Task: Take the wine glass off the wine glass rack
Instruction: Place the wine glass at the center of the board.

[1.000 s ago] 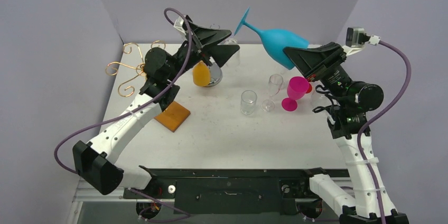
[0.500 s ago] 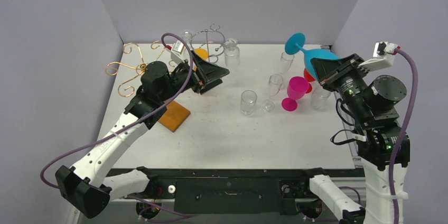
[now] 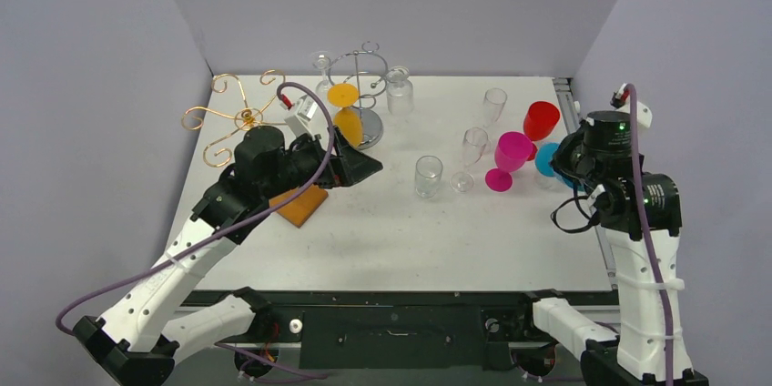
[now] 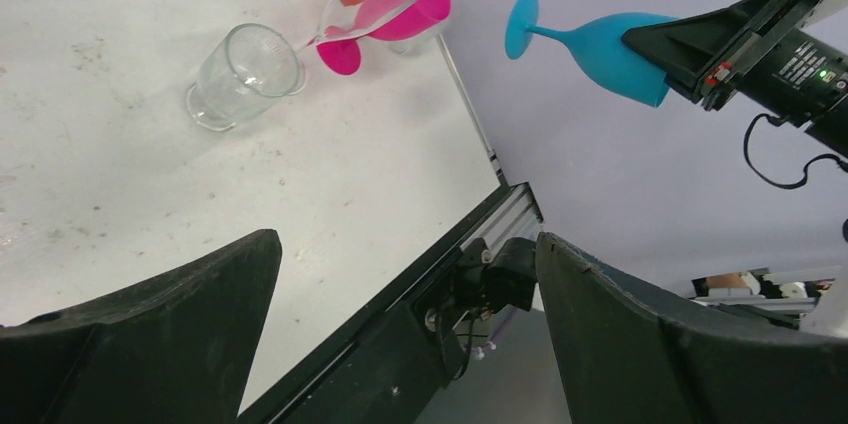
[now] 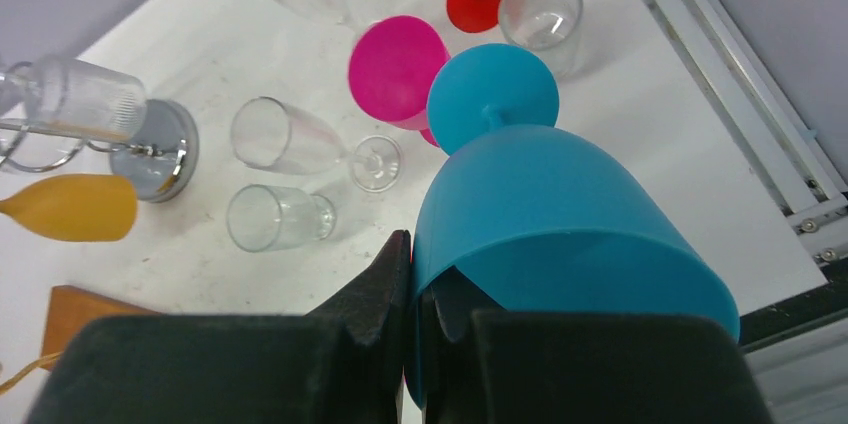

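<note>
White table [image 3: 382, 231], grey walls on three sides, open through its middle and near edge. The wine glass rack [image 3: 360, 72] stands at the back. The left gripper [image 4: 405, 244] hangs mid-table, jaws spread wide. By the right edge the right gripper [image 5: 412, 244] pinches the blue wine glass [image 5: 560, 234] at its rim, well apart from the rack.

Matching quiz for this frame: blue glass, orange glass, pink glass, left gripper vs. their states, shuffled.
1. blue glass
2. orange glass
3. pink glass
4. left gripper

A. open, empty
B. hanging on silver rack
C. pinched in right gripper
D. standing on table

Pairs: 1-C, 2-B, 3-D, 4-A
</note>
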{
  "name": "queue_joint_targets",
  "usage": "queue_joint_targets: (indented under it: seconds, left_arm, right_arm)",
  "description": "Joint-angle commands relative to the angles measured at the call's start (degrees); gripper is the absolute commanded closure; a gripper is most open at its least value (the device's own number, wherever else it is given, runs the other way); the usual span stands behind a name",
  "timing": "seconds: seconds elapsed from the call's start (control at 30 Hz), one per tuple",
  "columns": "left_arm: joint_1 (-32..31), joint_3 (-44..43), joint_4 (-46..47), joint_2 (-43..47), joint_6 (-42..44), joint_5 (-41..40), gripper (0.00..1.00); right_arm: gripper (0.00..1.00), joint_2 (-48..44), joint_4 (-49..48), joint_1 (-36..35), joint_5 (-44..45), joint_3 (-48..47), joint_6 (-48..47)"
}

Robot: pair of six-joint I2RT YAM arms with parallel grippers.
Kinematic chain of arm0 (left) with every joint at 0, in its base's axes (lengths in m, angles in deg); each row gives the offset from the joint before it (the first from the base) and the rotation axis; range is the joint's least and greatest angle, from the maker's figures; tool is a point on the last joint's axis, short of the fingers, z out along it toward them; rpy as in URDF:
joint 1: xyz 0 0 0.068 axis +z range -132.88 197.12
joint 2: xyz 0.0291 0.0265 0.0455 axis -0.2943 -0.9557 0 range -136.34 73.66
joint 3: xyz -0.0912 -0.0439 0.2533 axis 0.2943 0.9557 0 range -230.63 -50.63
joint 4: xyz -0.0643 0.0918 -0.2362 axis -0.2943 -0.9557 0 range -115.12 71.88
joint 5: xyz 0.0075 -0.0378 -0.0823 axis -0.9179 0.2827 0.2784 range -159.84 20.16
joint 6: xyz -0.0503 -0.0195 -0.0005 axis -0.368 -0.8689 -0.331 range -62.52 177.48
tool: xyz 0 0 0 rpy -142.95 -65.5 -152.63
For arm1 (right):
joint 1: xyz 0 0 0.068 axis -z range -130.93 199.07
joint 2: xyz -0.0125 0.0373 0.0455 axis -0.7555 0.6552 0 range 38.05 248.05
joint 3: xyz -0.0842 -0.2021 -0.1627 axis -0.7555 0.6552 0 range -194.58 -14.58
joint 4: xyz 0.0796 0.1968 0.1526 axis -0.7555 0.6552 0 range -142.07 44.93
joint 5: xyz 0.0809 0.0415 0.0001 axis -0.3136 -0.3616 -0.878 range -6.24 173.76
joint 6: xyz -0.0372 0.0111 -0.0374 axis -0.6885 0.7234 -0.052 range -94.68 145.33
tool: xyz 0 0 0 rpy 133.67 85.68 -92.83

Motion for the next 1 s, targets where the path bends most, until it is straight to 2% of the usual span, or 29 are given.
queue_joint_targets:
  seconds: [0.0, 0.23, 0.5, 0.7, 0.97]
  left_arm:
    - [-0.5, 0.2, -2.2, 1.9, 5.1, -2.0, 0.04]
    - [-0.5, -0.1, -2.3, 2.8, 6.1, -2.0, 0.04]
    - [-0.5, -1.2, -2.4, 2.8, 6.7, -2.1, 0.04]
    - [-0.5, -1.4, -2.3, 2.2, 7.0, -2.0, 0.04]
    - [-0.4, -1.6, -1.1, 0.9, 6.6, -1.3, 0.04]
  right_arm:
    - [1.00, 1.5, 2.2, 1.2, 3.0, 3.0, -1.5]
    - [1.00, 7.6, -4.2, 1.4, -1.4, 12.3, -1.4]
    - [1.00, 17.1, -8.1, 3.1, -0.3, 13.4, -3.7]
    - [1.00, 20.3, -9.0, 6.4, -2.7, 14.6, -5.9]
    - [1.00, 24.1, -9.9, 6.7, -4.8, 16.1, -7.2]
